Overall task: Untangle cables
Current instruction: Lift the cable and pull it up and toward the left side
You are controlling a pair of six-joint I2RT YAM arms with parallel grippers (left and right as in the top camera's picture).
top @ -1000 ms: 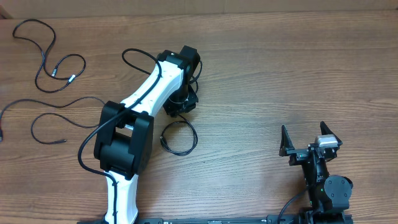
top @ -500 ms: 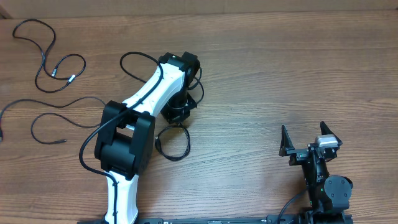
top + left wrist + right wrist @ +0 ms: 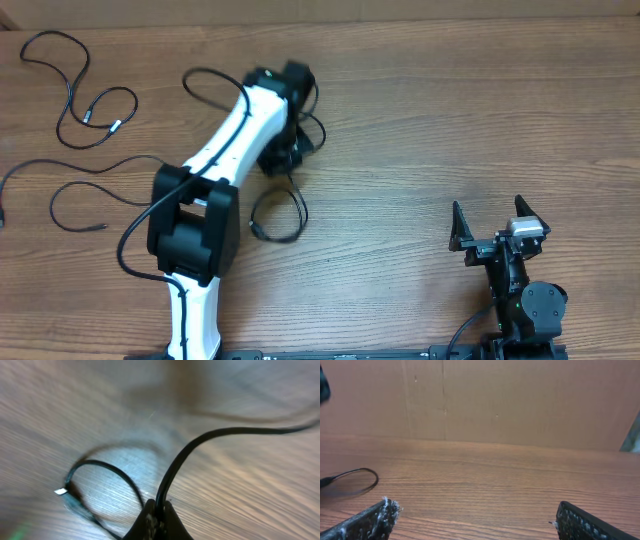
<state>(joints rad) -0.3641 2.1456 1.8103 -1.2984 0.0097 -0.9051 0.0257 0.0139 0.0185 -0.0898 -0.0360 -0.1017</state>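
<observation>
**A:** State of the left gripper [image 3: 156, 510]?

**B:** Clamped on a thin black cable [image 3: 175, 465]. In the left wrist view the fingertips [image 3: 147, 522] are pinched together. The cable rises out of them and runs off to the right. Another stretch of it curves over the table [image 3: 240, 505] to a silver-tipped plug [image 3: 61, 491]. That view is smeared, so no finer detail.

**A:** Does the overhead agree?

**B:** It can't confirm the grip, because the white arm [image 3: 235, 130] covers the fingers. It does show a cable loop [image 3: 300, 212] lying on the wood just below the gripper. It also shows the loose cables [image 3: 64, 100], curvy strands near the left edge and well apart from the loop. Neither wrist view shows those.

**A:** Right gripper [image 3: 488, 215]?

**B:** Jaws are spread wide with nothing between them and nothing touching. It sits at the lower right, well apart from every cable. Its wrist view catches the loop at far left, flat on the table.
</observation>
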